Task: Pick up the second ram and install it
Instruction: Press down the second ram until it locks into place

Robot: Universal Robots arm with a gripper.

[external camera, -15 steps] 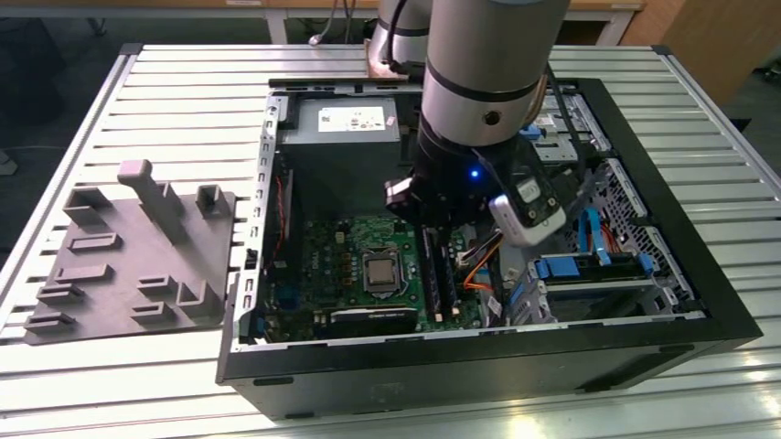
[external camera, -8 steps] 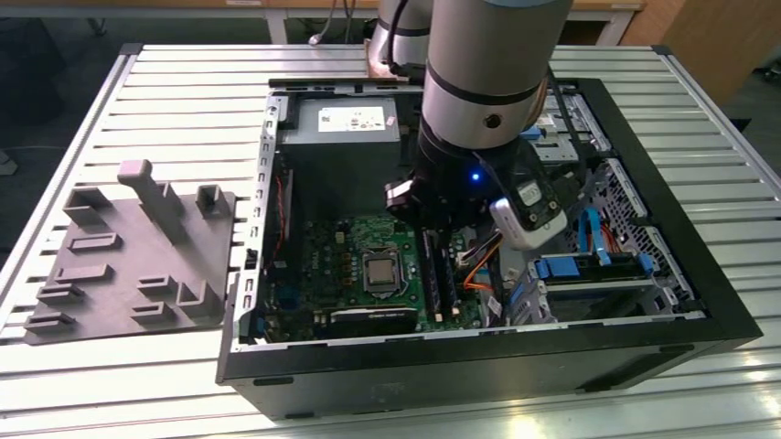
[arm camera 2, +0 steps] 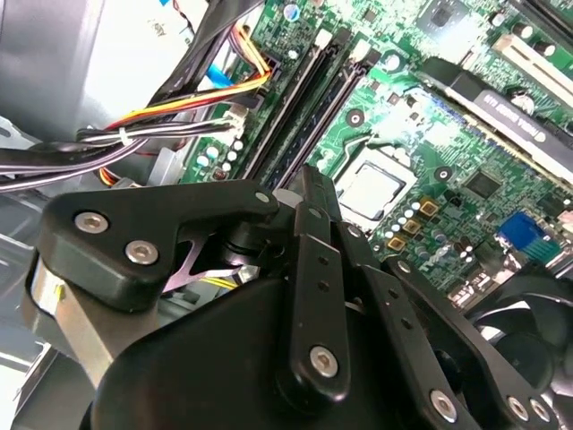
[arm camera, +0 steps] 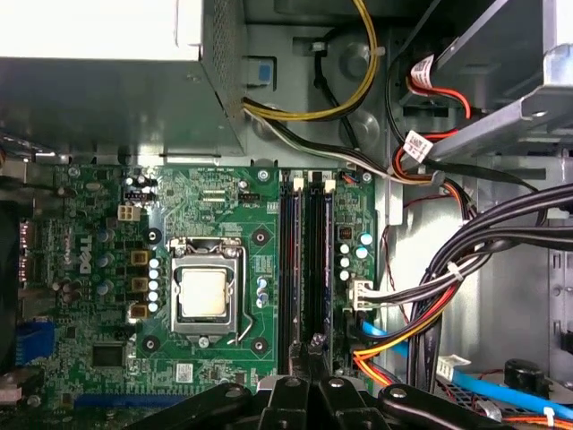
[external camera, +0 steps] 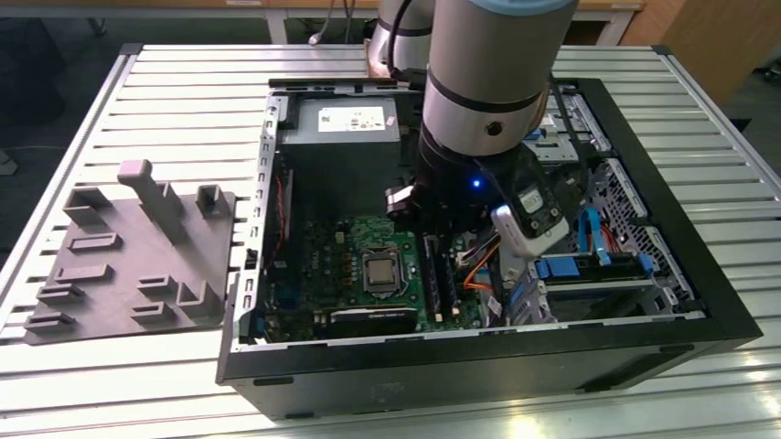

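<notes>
My gripper (arm camera: 315,344) hangs low over the motherboard (arm camera: 107,224) inside the open computer case (external camera: 683,274). Its two black fingers (arm camera 2: 310,193) are pressed together and I see nothing between them. Their tips stand above one end of the long black memory slots (arm camera: 304,260), which run beside the processor socket (arm camera: 208,296). Dark strips lie along those slots (arm camera 2: 300,98), and I cannot tell the second ram apart from the rails. In the exterior view the arm's wrist (external camera: 476,137) covers the fingers, above the slots (external camera: 442,274).
Bundles of coloured and black cables (arm camera: 466,269) crowd the side of the slots away from the socket. The power supply (external camera: 347,119) fills the case's far left corner. A grey moulded holder tray (external camera: 134,256) lies on the slatted table at the exterior view's left.
</notes>
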